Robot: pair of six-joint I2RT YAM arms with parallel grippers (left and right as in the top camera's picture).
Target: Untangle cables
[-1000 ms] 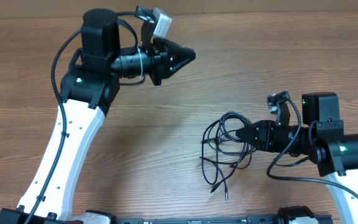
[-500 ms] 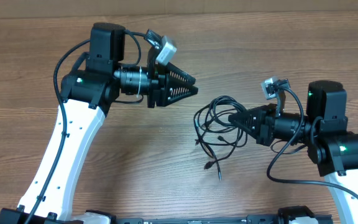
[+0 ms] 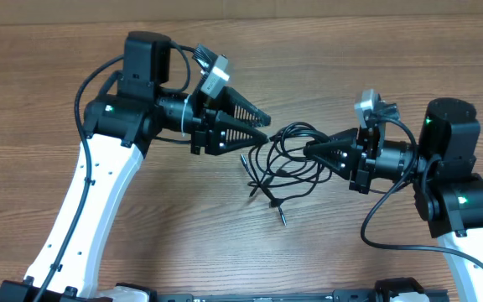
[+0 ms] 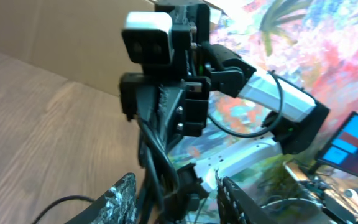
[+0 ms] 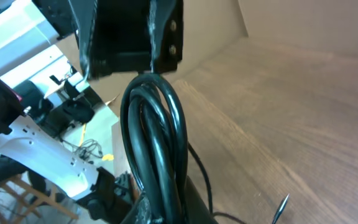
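The right claw is pressed together, pinching a loop of the cables. In the right wrist view that loop arches up out of its tip. The left claw is spread and points straight at the right claw, with their tips near each other. In the left wrist view the cords run down between the left fingers; I cannot tell whether they touch. Both forearms lie level over the middle of the table, the left reaching rightward and the right reaching leftward. There is bare wood on all sides, and the far edge is well apart from both claws. From the pinch, the rest of the bundle spreads below and between the claws, with a plug end trailing toward the near edge.
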